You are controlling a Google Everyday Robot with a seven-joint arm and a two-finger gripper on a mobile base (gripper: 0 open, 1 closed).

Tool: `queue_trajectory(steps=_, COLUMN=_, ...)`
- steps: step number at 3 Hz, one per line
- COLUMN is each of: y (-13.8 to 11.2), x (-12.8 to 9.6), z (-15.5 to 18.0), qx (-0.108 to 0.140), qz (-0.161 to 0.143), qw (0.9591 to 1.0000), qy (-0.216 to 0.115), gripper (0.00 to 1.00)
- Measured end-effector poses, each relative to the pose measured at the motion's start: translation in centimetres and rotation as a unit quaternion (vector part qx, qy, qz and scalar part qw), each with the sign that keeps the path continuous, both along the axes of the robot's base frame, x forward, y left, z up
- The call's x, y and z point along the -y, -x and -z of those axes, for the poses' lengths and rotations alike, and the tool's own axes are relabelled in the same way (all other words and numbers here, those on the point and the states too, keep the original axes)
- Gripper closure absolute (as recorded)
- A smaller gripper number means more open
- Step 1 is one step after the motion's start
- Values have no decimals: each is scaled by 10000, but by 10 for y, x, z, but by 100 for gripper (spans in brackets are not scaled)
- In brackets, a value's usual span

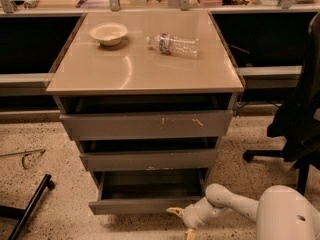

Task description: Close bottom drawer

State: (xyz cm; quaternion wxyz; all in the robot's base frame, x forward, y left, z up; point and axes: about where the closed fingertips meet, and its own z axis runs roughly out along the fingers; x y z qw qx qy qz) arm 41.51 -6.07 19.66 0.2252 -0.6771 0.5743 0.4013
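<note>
The bottom drawer [140, 204] is the lowest of three in the tan-topped cabinet [145, 69]. It stands pulled out, its dark grey inside showing and its plain grey front facing me. My gripper [179, 220] is on a white arm at the lower right. It sits just in front of the drawer front's right end, low near the floor. One yellowish fingertip [174, 212] touches or nearly touches the front's lower right edge.
A white bowl [108, 33] and a lying plastic bottle [172, 44] rest on the cabinet top. The scratched top drawer [147, 125] and middle drawer [149, 159] stand slightly out. A black office chair [300, 119] stands right. A black pole [30, 204] lies on the speckled floor, left.
</note>
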Motion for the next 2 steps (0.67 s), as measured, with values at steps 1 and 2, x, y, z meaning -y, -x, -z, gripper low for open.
queue_trajectory(steps=1, y=-11, x=3, z=11, qx=-132, qz=15, qw=9999, qy=-57, gripper=0)
queue_trajectory(steps=2, y=-42, x=18, z=32, qx=47, qz=97, qw=9999, qy=-38, gripper=0)
